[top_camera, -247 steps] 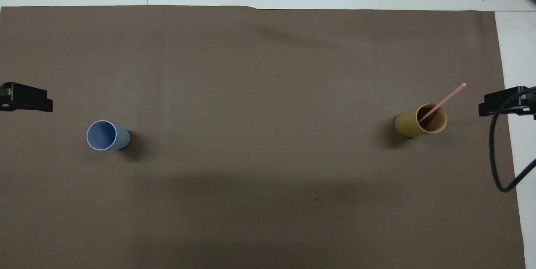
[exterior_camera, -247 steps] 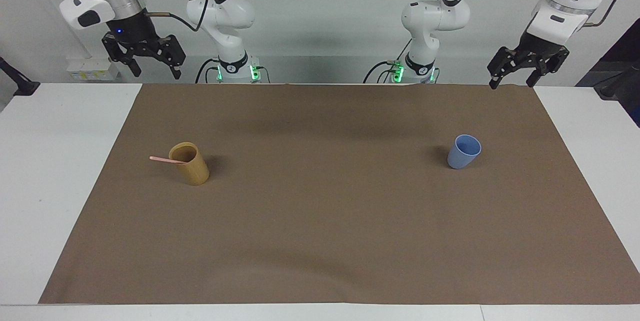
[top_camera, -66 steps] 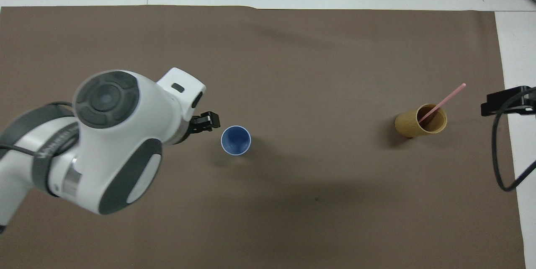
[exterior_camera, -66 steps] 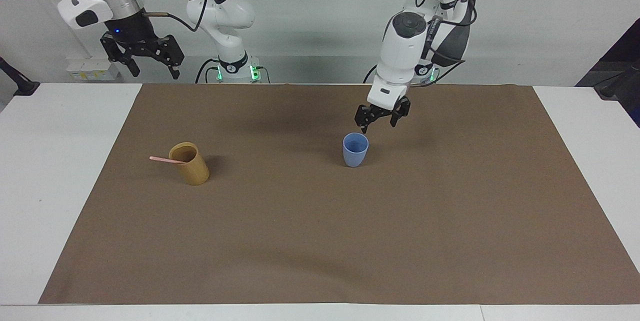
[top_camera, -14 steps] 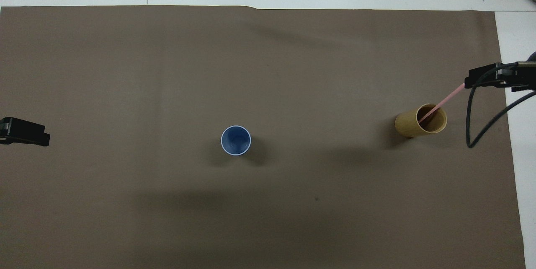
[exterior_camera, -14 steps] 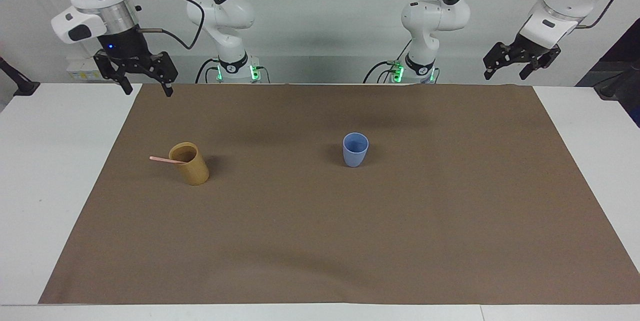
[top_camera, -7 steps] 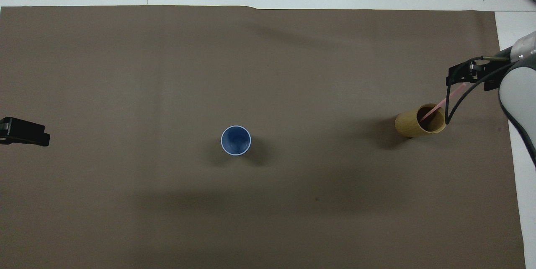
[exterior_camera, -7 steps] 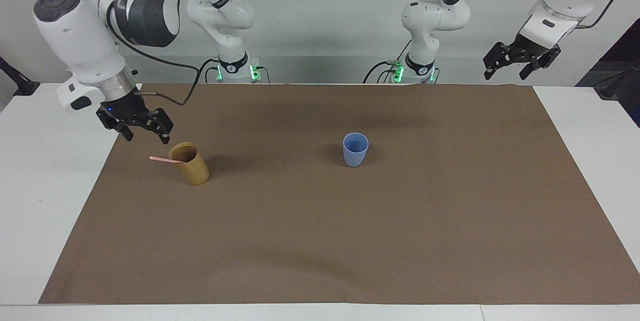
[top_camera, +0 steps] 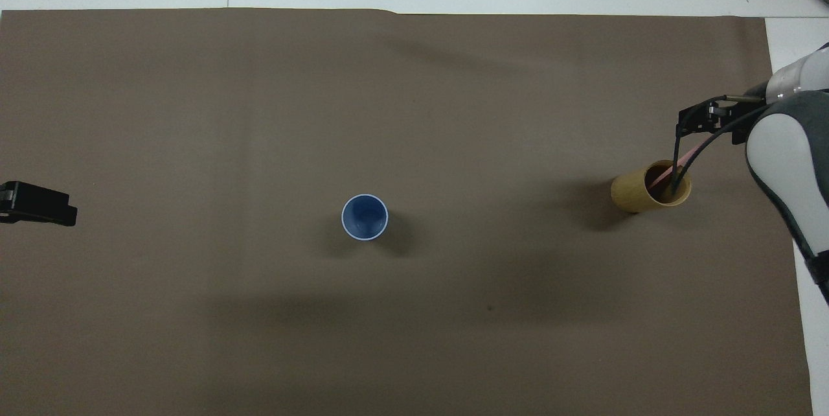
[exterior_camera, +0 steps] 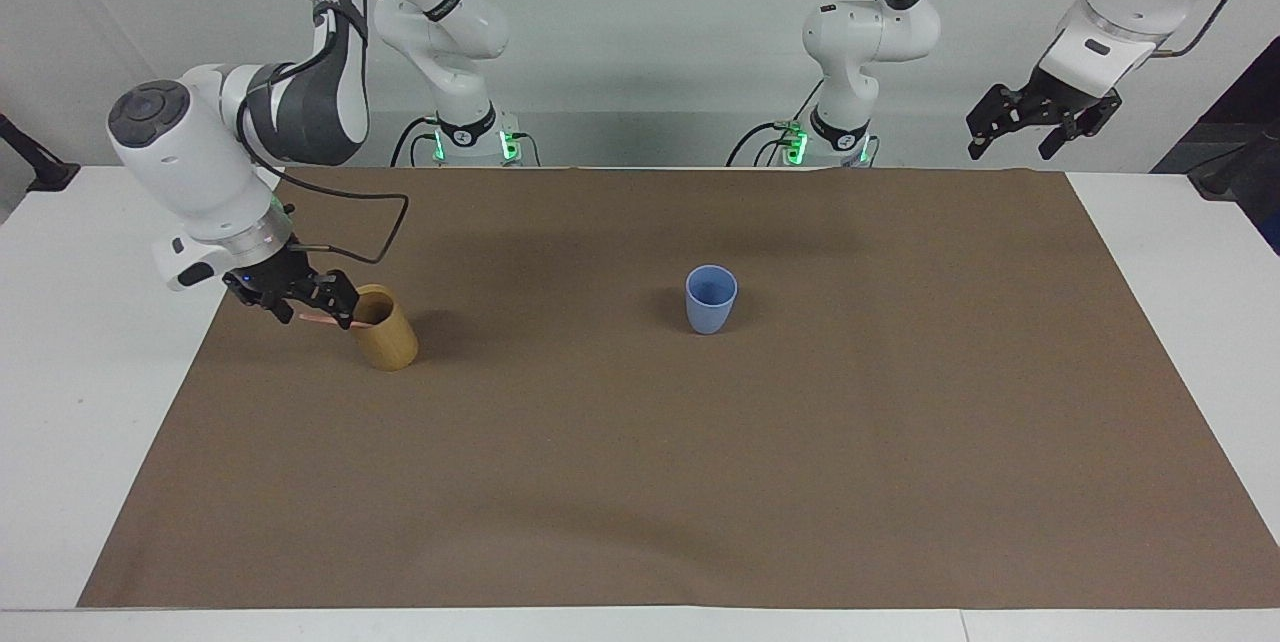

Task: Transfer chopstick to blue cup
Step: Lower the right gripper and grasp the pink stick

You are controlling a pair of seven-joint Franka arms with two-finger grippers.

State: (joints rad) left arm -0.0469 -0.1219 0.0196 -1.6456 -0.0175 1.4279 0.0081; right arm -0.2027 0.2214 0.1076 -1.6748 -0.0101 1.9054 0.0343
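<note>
Pink chopstick (exterior_camera: 322,320) not transferred yet: it leans in the tan cup (exterior_camera: 384,329), top end sticking out past the rim toward the right arm's end of the table. Blue cup (exterior_camera: 710,298) stands upright and empty near the middle of the brown mat (exterior_camera: 650,482), well apart from the tan cup toward the left arm's end. Pickup, carry and drop into the blue cup are all left, as far as I can judge.

Right gripper (exterior_camera: 303,306) is low, just beside the tan cup, at the chopstick's exposed end. Fingers sit around or right at the stick; they are closing but still well open, not yet shut on it. Left gripper (exterior_camera: 1035,122) hangs above the left arm's end of the mat, far from the tan cup, fingers spread, holding nothing, waiting.

Versus half a second ago: right gripper moved slightly lower, to the chopstick end. Chopstick, tan cup and blue cup unmoved; left gripper unmoved. Versus the first frame: blue cup was at the left arm's end, now mid-mat.
</note>
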